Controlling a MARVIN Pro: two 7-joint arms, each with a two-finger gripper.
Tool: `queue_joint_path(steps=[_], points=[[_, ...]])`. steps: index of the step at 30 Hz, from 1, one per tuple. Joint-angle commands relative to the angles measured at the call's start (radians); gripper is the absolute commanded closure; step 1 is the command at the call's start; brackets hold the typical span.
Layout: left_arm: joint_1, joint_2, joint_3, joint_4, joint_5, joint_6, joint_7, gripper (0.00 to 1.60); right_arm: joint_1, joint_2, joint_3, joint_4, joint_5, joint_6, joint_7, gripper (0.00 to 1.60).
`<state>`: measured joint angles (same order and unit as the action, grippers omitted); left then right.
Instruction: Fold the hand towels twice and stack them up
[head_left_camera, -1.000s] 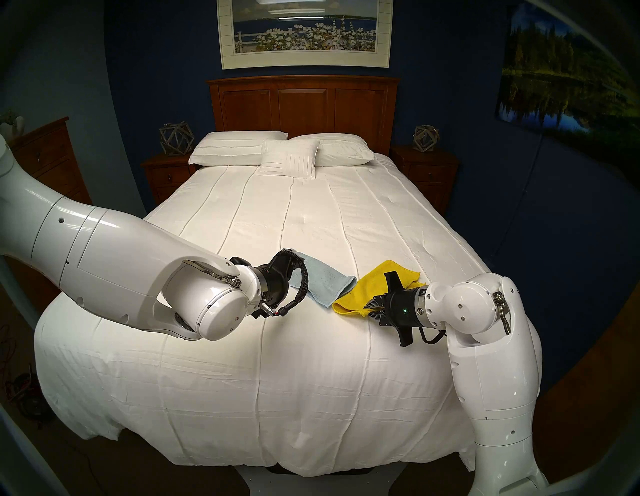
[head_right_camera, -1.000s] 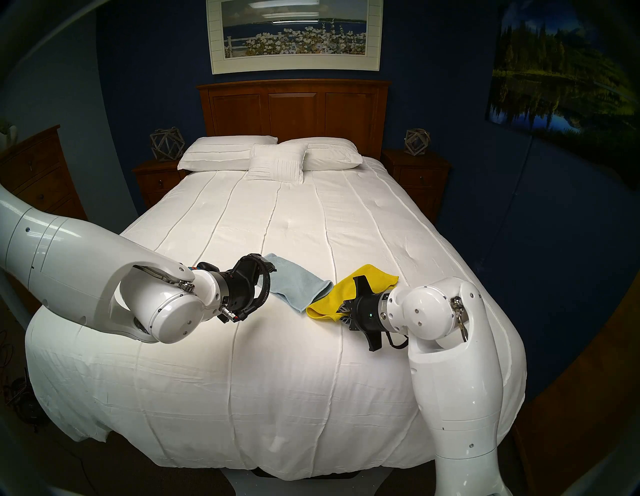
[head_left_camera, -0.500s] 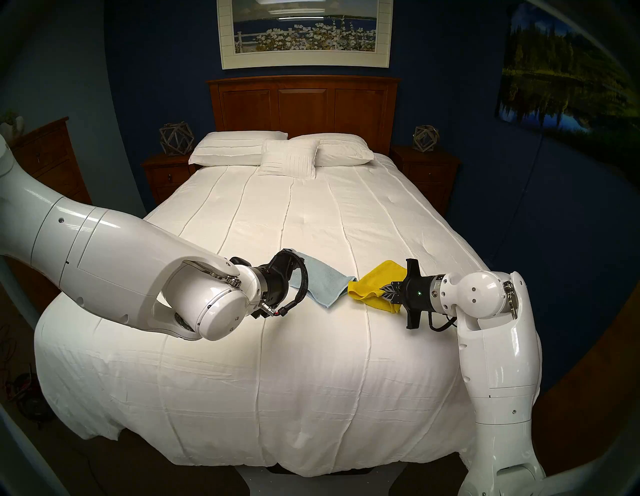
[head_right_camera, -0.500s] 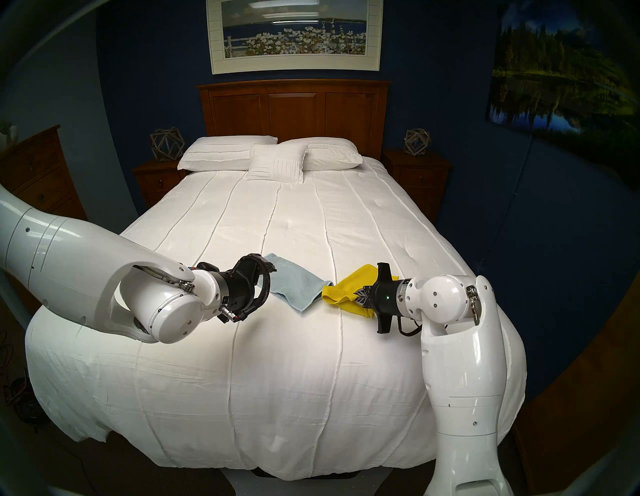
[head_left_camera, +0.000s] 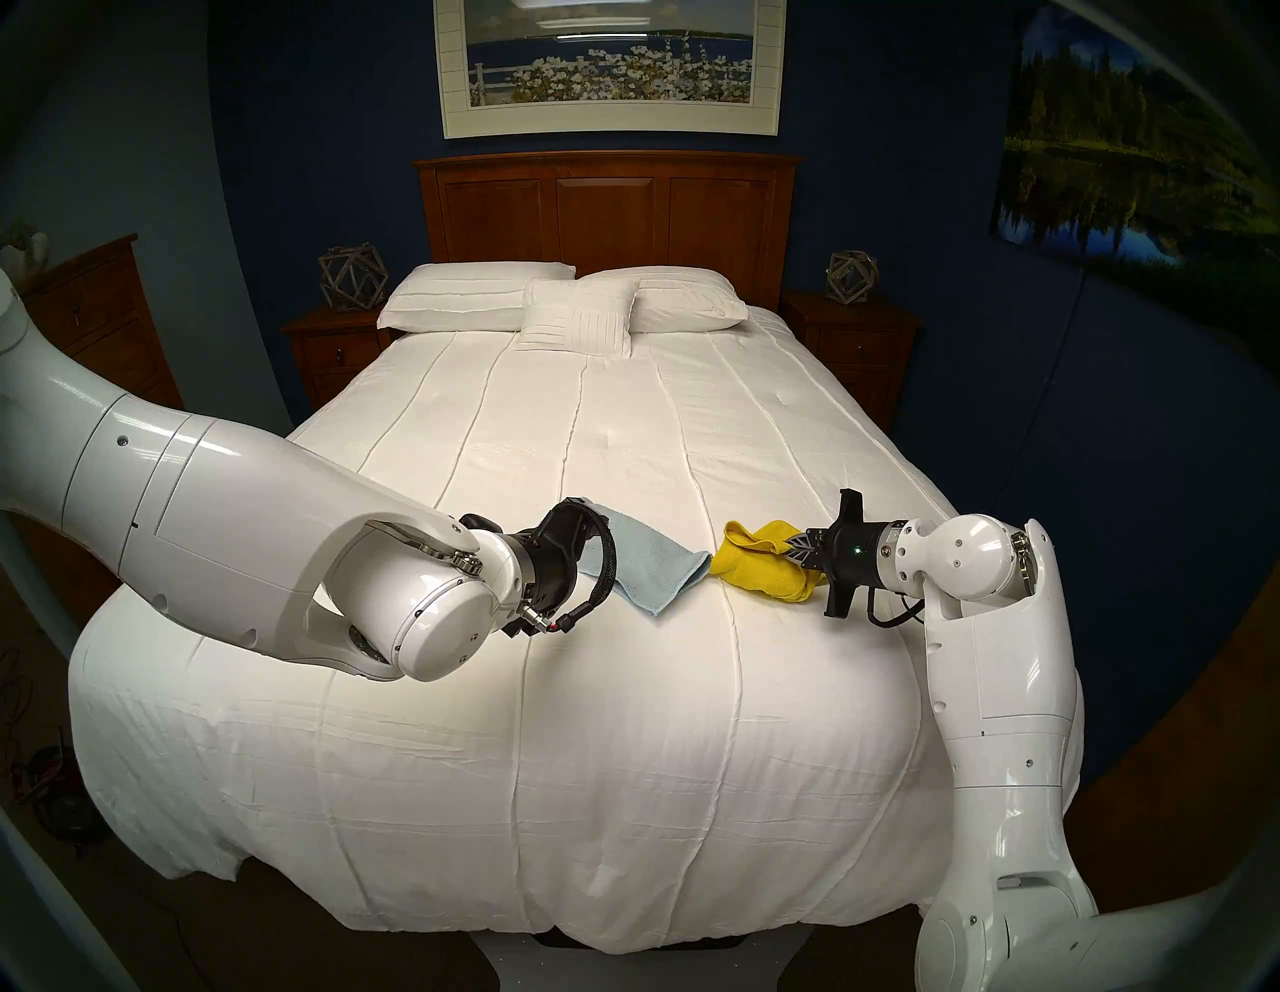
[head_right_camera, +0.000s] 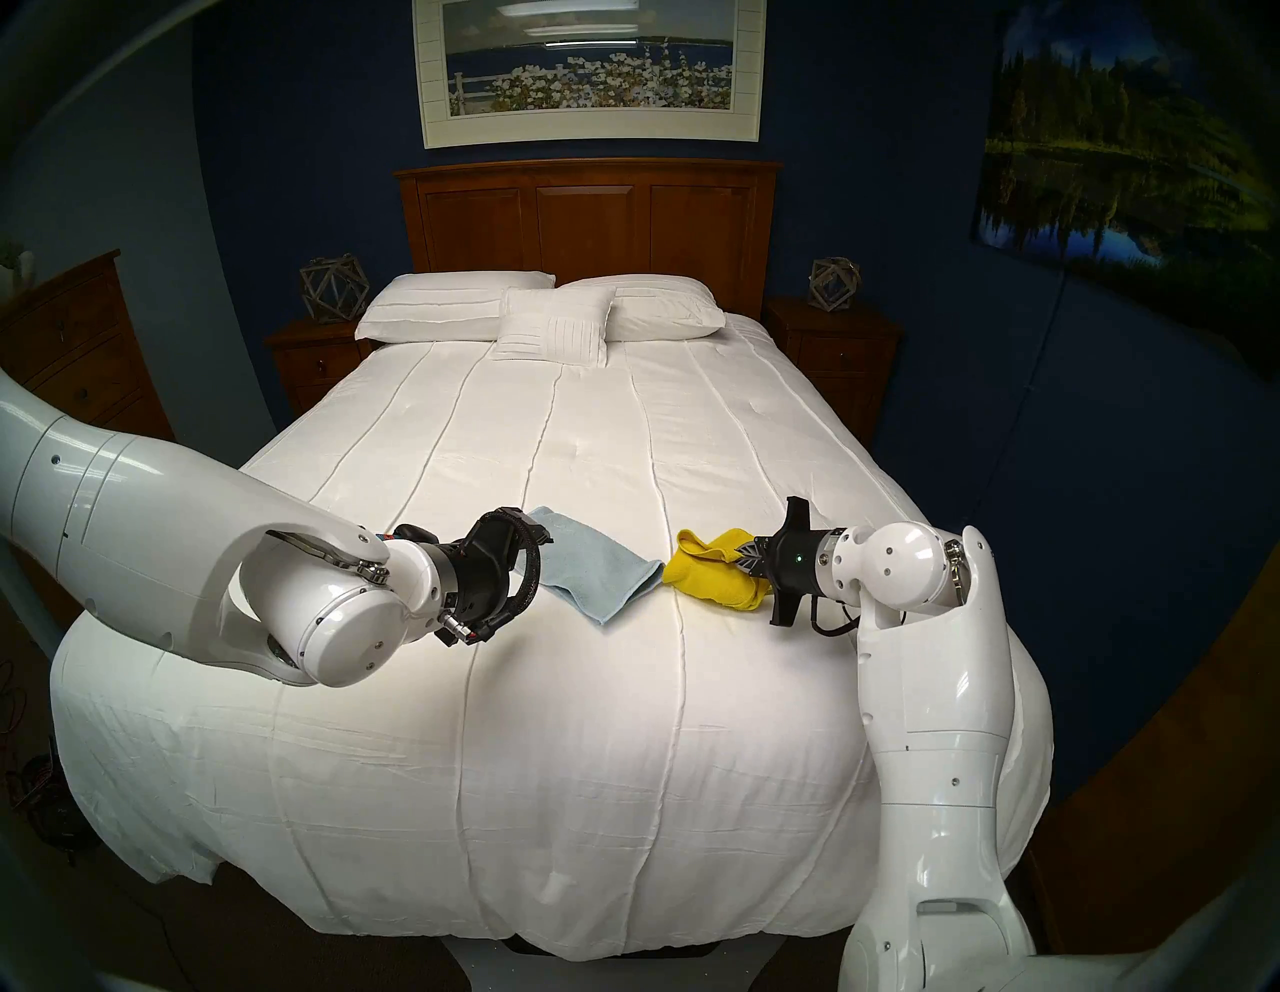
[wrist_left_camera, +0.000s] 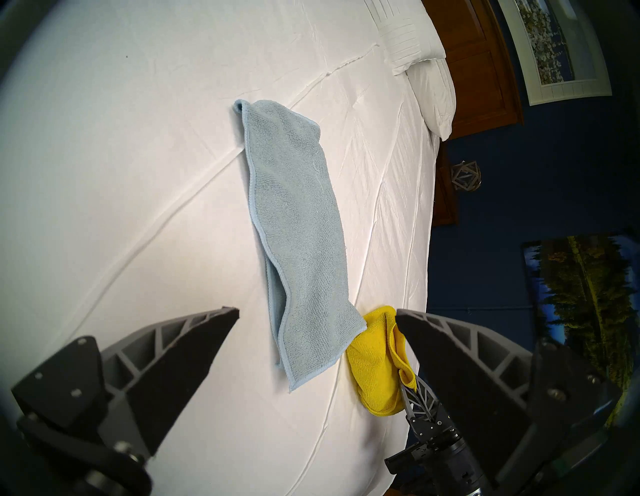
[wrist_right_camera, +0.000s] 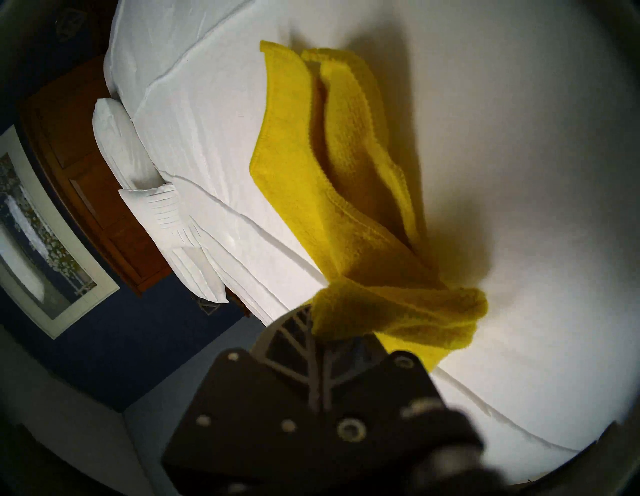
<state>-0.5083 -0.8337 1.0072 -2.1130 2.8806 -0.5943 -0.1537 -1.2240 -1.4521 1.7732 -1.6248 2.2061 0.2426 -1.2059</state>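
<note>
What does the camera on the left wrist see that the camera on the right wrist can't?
Only the left wrist view shows the light blue towel, lying long and flat on the white quilt, between the open left claw's two fingers. It also shows the forest picture on the wall.

Only the right wrist view shows the right claw up close, shut on a bunched corner of the yellow towel, whose loose layers trail away over the quilt.

Both views show the yellow towel, the quilt, the white pillows, the wooden headboard and the flower picture.
</note>
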Motion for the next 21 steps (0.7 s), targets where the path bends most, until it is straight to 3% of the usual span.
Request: queue_joint_path(steps=[1,21], points=[[-0.011,0.0,-0.009,-0.001,-0.001,0.0,-0.003,0.0,0.094,0.018,0.009,0.053,-0.007,0.02,0.051,1.6],[-0.012,0.0,-0.009,-0.001,-0.001,0.0,-0.003,0.0,0.083,0.045,0.035,0.156,-0.01,0.054,0.062,1.55]])
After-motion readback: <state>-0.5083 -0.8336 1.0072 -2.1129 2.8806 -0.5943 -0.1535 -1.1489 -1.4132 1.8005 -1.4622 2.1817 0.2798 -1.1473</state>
